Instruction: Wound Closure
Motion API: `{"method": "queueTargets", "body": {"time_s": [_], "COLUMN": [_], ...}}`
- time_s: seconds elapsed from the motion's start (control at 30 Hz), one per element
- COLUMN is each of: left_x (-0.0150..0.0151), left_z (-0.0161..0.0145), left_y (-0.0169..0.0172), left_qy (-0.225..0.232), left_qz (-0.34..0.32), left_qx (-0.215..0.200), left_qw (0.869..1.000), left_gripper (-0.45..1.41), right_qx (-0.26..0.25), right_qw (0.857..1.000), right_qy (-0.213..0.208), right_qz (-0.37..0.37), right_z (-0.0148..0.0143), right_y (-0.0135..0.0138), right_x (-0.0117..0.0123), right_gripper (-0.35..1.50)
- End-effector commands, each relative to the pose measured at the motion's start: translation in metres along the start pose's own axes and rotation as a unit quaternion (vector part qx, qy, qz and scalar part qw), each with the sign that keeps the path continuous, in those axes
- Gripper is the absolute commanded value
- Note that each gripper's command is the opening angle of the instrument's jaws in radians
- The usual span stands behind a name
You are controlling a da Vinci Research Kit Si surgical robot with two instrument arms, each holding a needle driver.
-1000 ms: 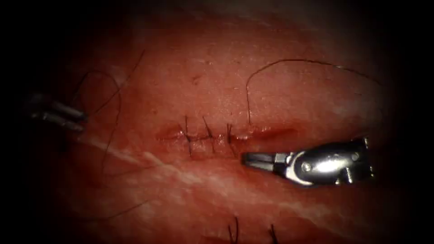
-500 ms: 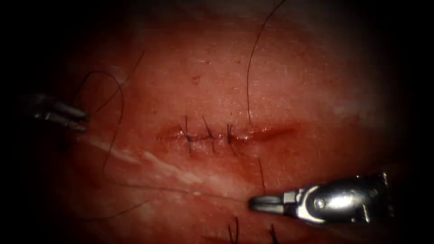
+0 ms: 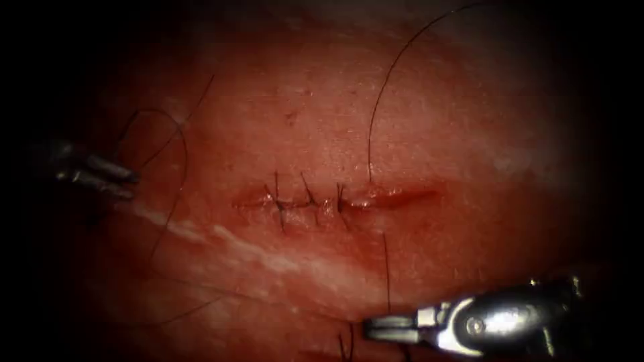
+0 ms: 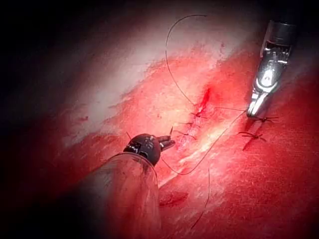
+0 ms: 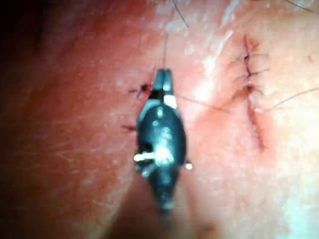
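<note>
The cut [image 3: 402,196] runs across the tissue [image 3: 288,100], its left part held by three stitches [image 3: 308,201]. My right tool [image 3: 369,328] lies below the cut, jaws shut on the thread [image 3: 386,275], which rises from the tissue just under the cut. A second strand leaves the far edge and arcs up and right [image 3: 389,74]. In the left wrist view two strands meet at the right tool [image 4: 249,112]. My left tool [image 3: 133,186] sits far left, jaws closed on the needle, beside loose thread loops [image 3: 178,144].
Two older knotted stitches [image 3: 349,345] lie on the tissue close to the right tool's tip, also seen as knotted stitches [image 4: 261,119] from the left wrist. A pale streak [image 3: 255,251] crosses the tissue below the cut. Red fluid wets the cut's open right end.
My right tool has moved down and away from the cut, drawing thread through the tissue. The far strand has swung from the right to upward. The left tool stays nearly still.
</note>
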State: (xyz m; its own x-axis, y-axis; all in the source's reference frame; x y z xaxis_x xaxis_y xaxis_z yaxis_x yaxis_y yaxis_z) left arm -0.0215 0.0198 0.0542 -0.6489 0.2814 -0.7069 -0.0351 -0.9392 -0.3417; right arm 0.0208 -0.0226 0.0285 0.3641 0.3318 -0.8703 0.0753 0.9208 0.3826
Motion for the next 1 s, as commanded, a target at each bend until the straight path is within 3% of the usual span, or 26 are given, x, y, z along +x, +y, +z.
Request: {"method": "queueTargets", "body": {"time_s": [0.03,0.27,0.57,0.63,0.73,1.0], "left_x": [-0.0003,-0.0003,-0.0003,-0.0003,-0.0004,-0.0005], "left_z": [0.001,0.001,0.0006,0.0006,0.0006,0.0007], "left_y": [-0.0001,-0.0001,0.0001,0.0,-0.0001,-0.0002], "left_qy": [0.001,0.001,0.001,0.001,0.001,0.0], "left_qz": [0.0,-0.003,-0.004,-0.004,-0.004,-0.004], "left_qx": [-0.001,-0.001,-0.002,-0.002,-0.002,-0.001], "left_qw": [1.0,1.0,1.0,1.0,1.0,1.0], "left_gripper": [-0.45,-0.45,-0.45,-0.45,-0.45,-0.45], "right_qx": [0.009,0.024,0.014,-0.002,-0.014,-0.062], "right_qw": [1.0,1.0,0.999,0.998,0.998,0.996], "right_qy": [0.003,0.009,0.039,0.056,0.061,0.056], "right_qz": [0.002,0.002,0.01,0.012,0.015,-0.021], "right_z": [0.001,0.003,0.0018,0.0013,0.0005,-0.0018], "right_y": [-0.0024,-0.0061,-0.0049,-0.0043,-0.0035,0.0015], "right_x": [-0.0004,0.0014,0.003,0.0028,0.0022,-0.0009], "right_gripper": [-0.35,-0.35,-0.32,0.19,0.49,0.67]}}
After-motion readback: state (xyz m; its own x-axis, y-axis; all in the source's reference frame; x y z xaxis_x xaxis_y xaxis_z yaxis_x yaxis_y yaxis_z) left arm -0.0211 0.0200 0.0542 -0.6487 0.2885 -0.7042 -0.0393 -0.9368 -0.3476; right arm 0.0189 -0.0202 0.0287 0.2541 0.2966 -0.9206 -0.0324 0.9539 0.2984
